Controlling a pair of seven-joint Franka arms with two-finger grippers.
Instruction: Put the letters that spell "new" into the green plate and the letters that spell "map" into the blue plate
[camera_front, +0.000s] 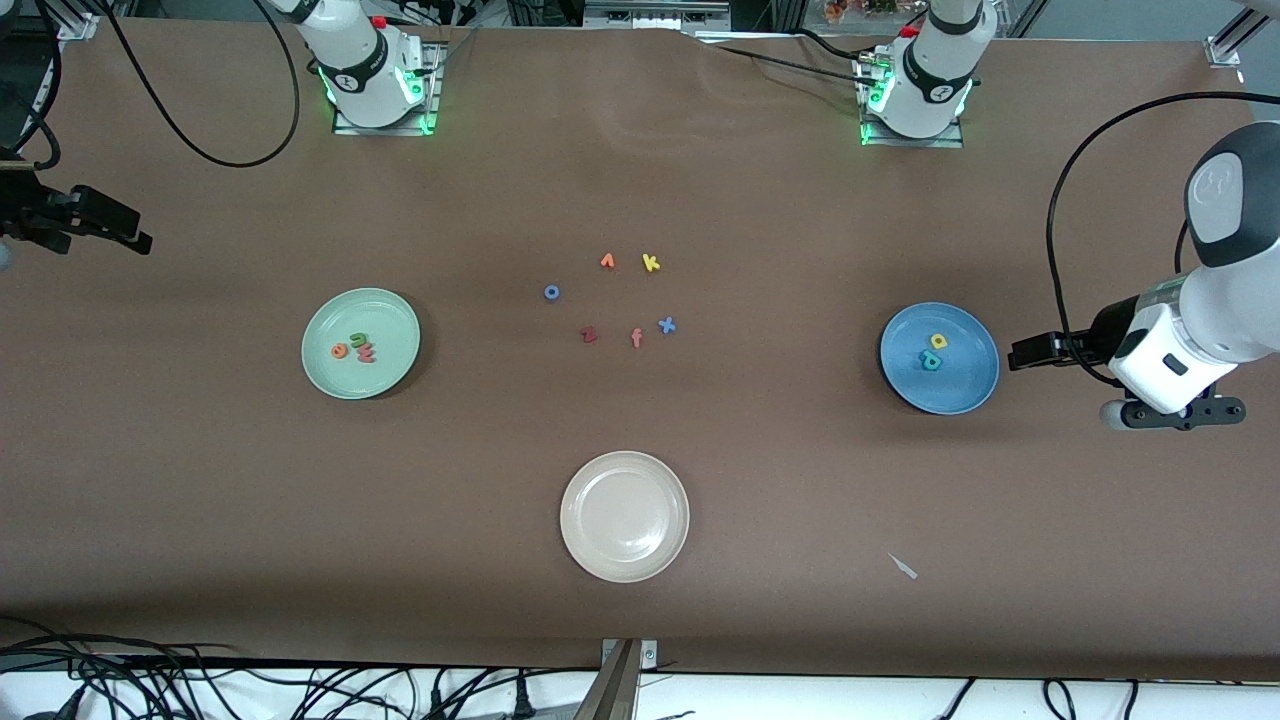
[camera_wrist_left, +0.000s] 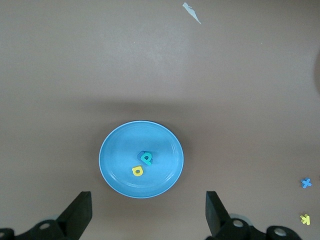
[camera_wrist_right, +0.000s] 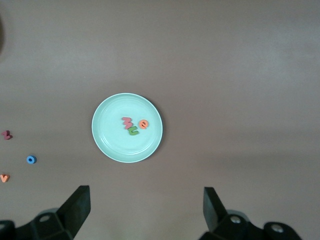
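Note:
The green plate (camera_front: 360, 343) holds the orange "e" (camera_front: 338, 351), green "n" (camera_front: 357, 341) and pinkish "w" (camera_front: 367, 352); all three also show in the right wrist view, close together. The blue plate (camera_front: 939, 357) holds the yellow "a" (camera_wrist_left: 137, 171) and the teal "p" (camera_wrist_left: 147, 159), with the blue "m" (camera_wrist_left: 142, 154) partly under the "p". My left gripper (camera_wrist_left: 148, 215) hangs open and empty over the bare table beside the blue plate, toward the left arm's end. My right gripper (camera_wrist_right: 146, 212) hangs open and empty beside the green plate, toward the right arm's end.
An empty cream-white plate (camera_front: 624, 515) sits nearest the front camera. Loose letters lie mid-table between the plates: an orange one (camera_front: 607, 261), yellow "k" (camera_front: 651, 263), blue "o" (camera_front: 551, 292), dark red "z" (camera_front: 589, 335), salmon "f" (camera_front: 636, 338), blue "x" (camera_front: 666, 324). A white scrap (camera_front: 903, 566) lies near the cream plate.

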